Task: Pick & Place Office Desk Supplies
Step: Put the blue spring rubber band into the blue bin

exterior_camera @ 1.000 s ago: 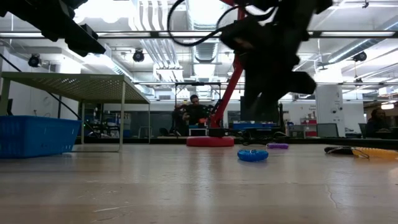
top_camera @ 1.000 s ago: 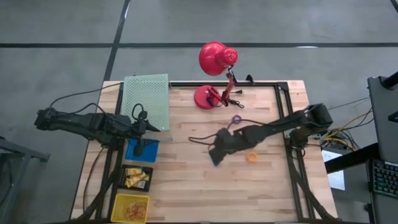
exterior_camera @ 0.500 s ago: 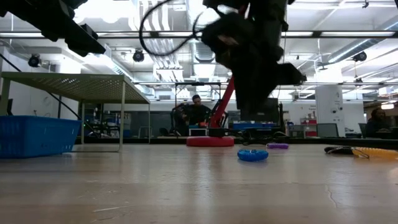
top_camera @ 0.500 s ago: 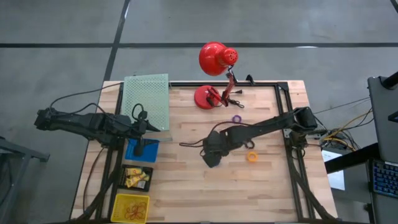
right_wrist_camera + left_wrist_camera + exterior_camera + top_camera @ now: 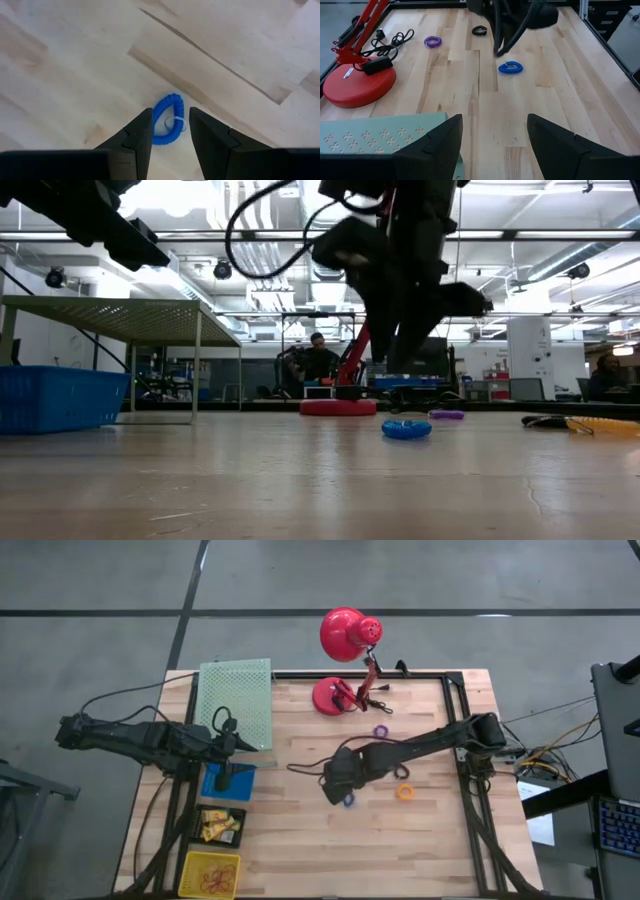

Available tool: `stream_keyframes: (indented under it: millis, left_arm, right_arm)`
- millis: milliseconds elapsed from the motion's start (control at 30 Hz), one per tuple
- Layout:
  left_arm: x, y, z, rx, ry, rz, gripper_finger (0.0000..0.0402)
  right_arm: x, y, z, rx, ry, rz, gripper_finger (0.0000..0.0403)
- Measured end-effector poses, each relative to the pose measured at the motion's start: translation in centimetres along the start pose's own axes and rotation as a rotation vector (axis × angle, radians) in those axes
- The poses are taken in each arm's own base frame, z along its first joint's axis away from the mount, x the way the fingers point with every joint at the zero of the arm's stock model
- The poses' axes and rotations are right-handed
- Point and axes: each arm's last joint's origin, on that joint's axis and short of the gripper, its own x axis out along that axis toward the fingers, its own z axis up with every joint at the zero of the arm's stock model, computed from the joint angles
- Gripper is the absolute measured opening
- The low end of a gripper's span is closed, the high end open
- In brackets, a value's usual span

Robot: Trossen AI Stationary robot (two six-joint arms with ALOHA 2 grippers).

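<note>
From above, the right gripper (image 5: pixel 340 790) is seen stretched out over the middle of the wooden table (image 5: pixel 300 840), with the blue ring (image 5: pixel 348 802) lying just beside its tip. An orange ring (image 5: pixel 404 792) lies nearby and a purple ring (image 5: pixel 380 731) lies closer to the red lamp (image 5: pixel 340 670). The left gripper (image 5: pixel 245 745) is held at the table's left edge, beside the green perforated panel (image 5: pixel 238 700) and above the blue tray (image 5: pixel 214 783); a black tray (image 5: pixel 222 825) and a yellow tray (image 5: pixel 210 872) are placed below it.

At table height, the blue ring (image 5: pixel 406 429) is seen flat on the wood, with the right gripper (image 5: pixel 400 355) hung clear above it. The purple ring (image 5: pixel 446 415) lies farther back.

In the left wrist view, the left gripper's (image 5: pixel 495 145) fingers are spread wide with nothing between them; the blue ring (image 5: pixel 510 67), the purple ring (image 5: pixel 433 41) and a black ring (image 5: pixel 479 31) are shown on the table ahead.

In the right wrist view, the right gripper's (image 5: pixel 170 122) fingers are parted and nothing is gripped; the blue ring (image 5: pixel 168 119) is seen on the wood beneath the gap.
</note>
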Motion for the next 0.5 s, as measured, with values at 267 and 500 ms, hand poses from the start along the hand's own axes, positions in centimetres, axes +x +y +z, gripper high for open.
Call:
stream_keyframes:
  millis: [267, 500]
  left_arm:
    - [0.0, 0.0, 0.0, 0.0, 0.0, 0.0, 0.023]
    - [0.0, 0.0, 0.0, 0.0, 0.0, 0.0, 0.023]
  right_arm:
    - [3.3, -0.3, -0.5, 0.012, 0.065, -0.119, 0.0123]
    - [3.7, -0.1, -1.5, -0.005, 0.086, -0.125, 0.0123]
